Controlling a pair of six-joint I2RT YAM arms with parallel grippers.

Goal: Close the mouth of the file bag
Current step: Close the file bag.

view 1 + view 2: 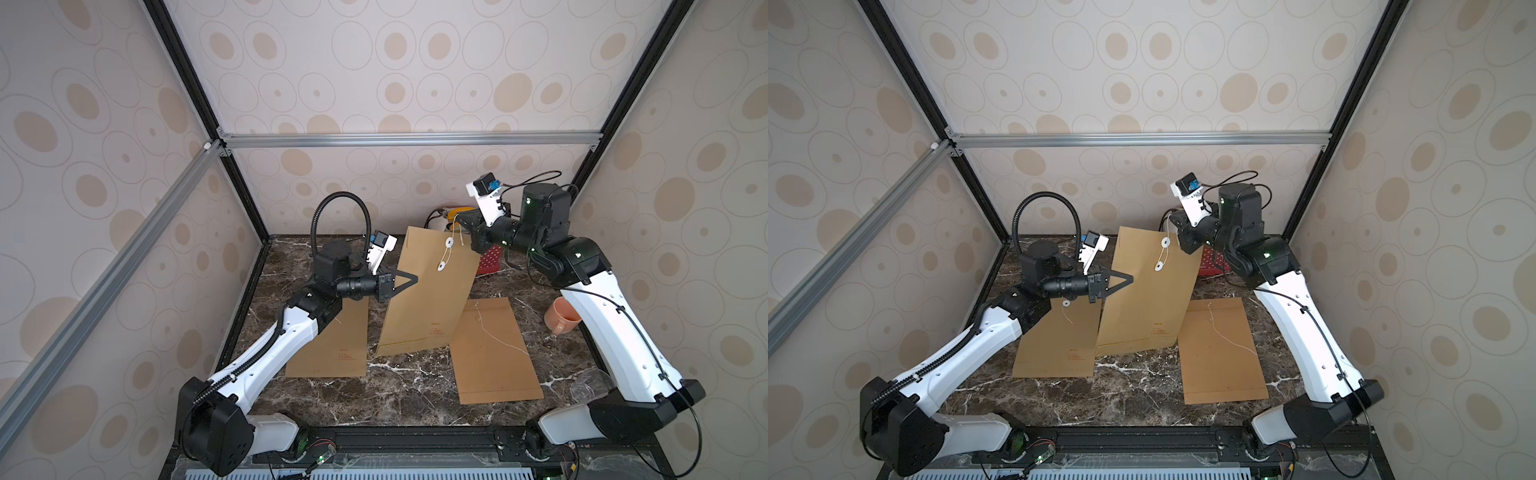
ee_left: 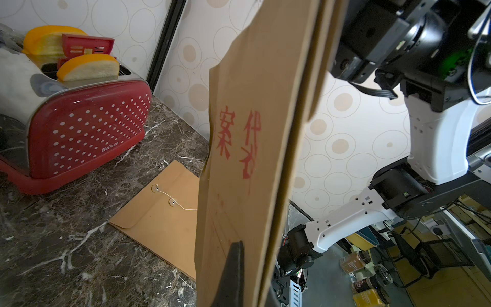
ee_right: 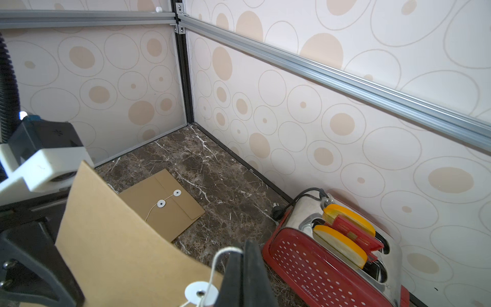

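**Two claws hold one file bag up**

A left flat bag (image 1: pixel 332 345) lies on the dark stone counter (image 1: pixel 395 386), partly under the left arm. A white disc and a loose thread show on it in a top view.

Just above it, the left claw (image 1: pixel 414 278) is clenched on the left edge of the file bag (image 1: pixel 424 299). This brown file bag stands up tall in the middle and leans a bit to the right. Its low end is down by the counter, between the two flat bags. The left wrist view shows red writing on its other side.

Near the top of the file bag are two white discs (image 1: pixel 449 242), one above the other. A thin string (image 3: pixel 218 257) runs between them and up to the right claw (image 3: pixel 243 255). The right claw is pinched tight on that string, by the top right corner of the file bag.

Behind the right claw stands a red toaster (image 3: pixel 318 265) with yellow slices in it. The right flat bag (image 1: pixel 494 357) lies on the counter with its thread loose. A pink cup (image 1: pixel 561 318) sits beside the right arm.
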